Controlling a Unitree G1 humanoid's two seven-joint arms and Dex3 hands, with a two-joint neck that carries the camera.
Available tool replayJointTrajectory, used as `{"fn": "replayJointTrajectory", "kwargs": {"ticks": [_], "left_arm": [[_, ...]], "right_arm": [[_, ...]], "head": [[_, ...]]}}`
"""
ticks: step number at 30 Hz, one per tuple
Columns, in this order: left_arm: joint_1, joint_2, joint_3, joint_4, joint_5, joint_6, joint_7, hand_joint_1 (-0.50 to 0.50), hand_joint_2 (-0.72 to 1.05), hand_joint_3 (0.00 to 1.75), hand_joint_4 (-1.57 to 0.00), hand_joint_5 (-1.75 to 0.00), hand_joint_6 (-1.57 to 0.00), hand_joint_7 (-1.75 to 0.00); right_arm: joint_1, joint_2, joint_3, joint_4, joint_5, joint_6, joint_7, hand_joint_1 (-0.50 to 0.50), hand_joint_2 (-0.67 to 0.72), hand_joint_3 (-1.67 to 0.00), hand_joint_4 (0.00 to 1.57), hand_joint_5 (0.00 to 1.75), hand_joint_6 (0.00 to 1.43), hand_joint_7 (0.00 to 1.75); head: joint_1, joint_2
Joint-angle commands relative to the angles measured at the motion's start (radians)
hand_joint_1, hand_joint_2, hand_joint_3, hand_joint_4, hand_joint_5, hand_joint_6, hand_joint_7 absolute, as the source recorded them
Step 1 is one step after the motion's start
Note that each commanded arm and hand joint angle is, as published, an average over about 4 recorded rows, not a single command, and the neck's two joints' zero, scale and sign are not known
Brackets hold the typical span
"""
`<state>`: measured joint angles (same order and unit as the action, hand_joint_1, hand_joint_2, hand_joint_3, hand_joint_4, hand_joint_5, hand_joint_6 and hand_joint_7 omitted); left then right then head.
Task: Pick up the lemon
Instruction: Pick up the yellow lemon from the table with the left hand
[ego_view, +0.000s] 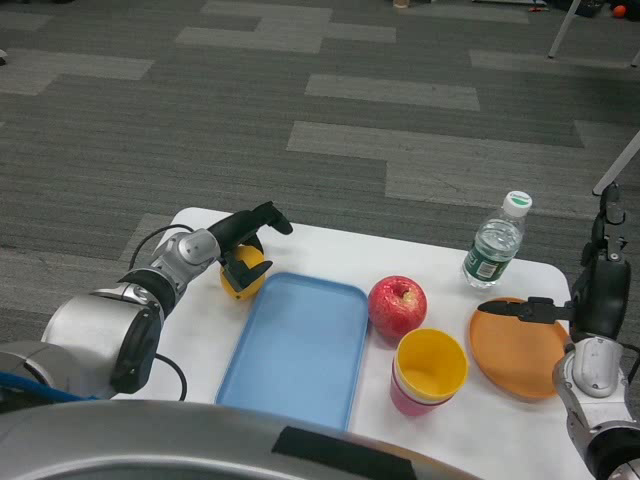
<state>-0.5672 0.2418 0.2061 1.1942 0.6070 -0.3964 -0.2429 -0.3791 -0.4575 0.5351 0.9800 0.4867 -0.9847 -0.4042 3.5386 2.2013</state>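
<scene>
The yellow lemon (244, 274) lies on the white table (440, 255) just left of the blue tray (295, 350). My left hand (247, 235) reaches over it from the left, its black fingers curved across the lemon's top and far side and touching it; the lemon still rests on the table. My right hand (590, 300) hovers at the right edge above the orange plate (520, 350), fingers spread, holding nothing.
A red apple (398, 306) sits right of the tray. In front of it stands a yellow cup stacked in a pink one (430, 372). A water bottle (495, 245) stands at the back right. Grey carpet lies beyond the table's far edge.
</scene>
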Motion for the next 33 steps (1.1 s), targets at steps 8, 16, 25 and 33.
{"fn": "replayJointTrajectory", "kwargs": {"ticks": [8, 16, 25, 33], "left_arm": [[0.030, 0.019, 0.005, 0.013, -0.149, 0.051, -0.048, -0.50, 0.27, 1.05, 0.00, -1.75, 0.00, -0.30], [0.030, 0.027, -0.011, 0.012, -0.145, 0.096, -0.083, -0.50, 0.34, 0.61, 0.00, -1.75, 0.00, -0.12], [0.034, 0.027, 0.007, 0.013, -0.151, 0.098, -0.085, -0.48, 0.96, 1.37, 0.00, -1.75, 0.00, -0.07], [0.033, 0.048, -0.074, 0.025, -0.126, 0.130, -0.150, -0.48, 1.05, 1.40, 0.00, -1.75, 0.00, -0.10]], "right_arm": [[0.014, -0.004, -0.005, -0.003, 0.006, 0.003, -0.003, -0.42, 0.11, -0.08, 0.03, 0.00, 0.00, 0.00], [0.014, -0.004, -0.003, -0.003, 0.006, 0.003, -0.003, -0.42, 0.09, -0.08, 0.03, 0.00, 0.00, 0.00], [0.014, -0.004, -0.001, -0.003, 0.006, 0.003, -0.002, -0.42, 0.09, -0.08, 0.03, 0.00, 0.00, 0.00], [0.014, -0.004, -0.003, -0.003, 0.006, 0.003, -0.002, -0.42, 0.09, -0.04, 0.02, 0.00, 0.00, 0.00]], "head": [[0.002, -0.003], [0.008, -0.009], [0.011, -0.013], [0.014, -0.018]]}}
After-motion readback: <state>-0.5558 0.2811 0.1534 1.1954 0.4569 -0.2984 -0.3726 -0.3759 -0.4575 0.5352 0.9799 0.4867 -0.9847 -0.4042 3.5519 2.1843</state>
